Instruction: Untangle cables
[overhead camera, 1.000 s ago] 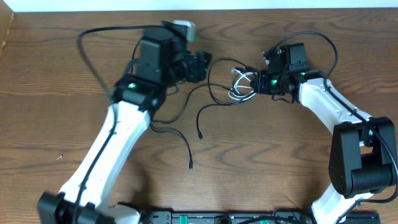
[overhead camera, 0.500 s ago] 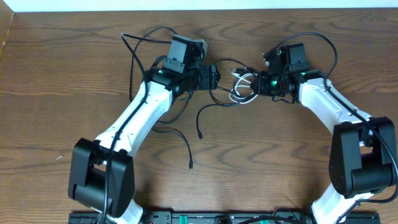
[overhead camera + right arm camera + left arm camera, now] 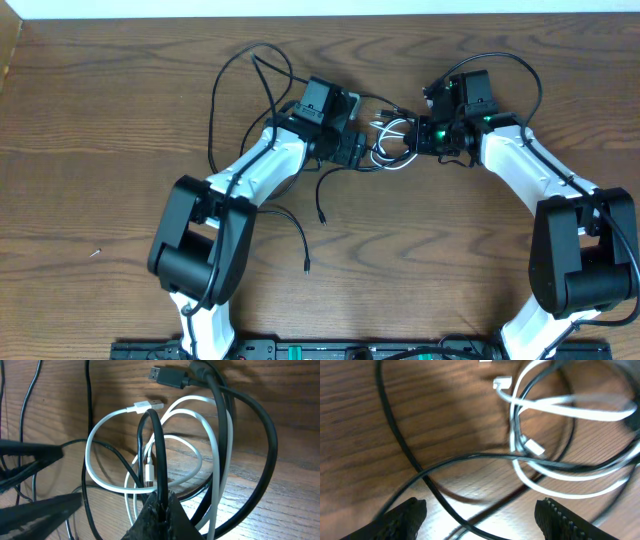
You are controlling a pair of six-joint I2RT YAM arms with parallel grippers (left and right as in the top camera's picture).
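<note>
Overhead, I judged the cables point(image 3: 390, 140) knotted in one heap, untangling barely begun: left tool point(image 3: 481, 509) spread over it, right tool point(image 3: 159, 505) pinching a black cable point(image 3: 156, 450).

Left end effector point(image 3: 360, 150) swung in — now beside the cables point(image 3: 393, 142).

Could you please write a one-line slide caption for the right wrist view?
The right gripper pinches a black cable tangled with the white cable on the wooden table.
</note>
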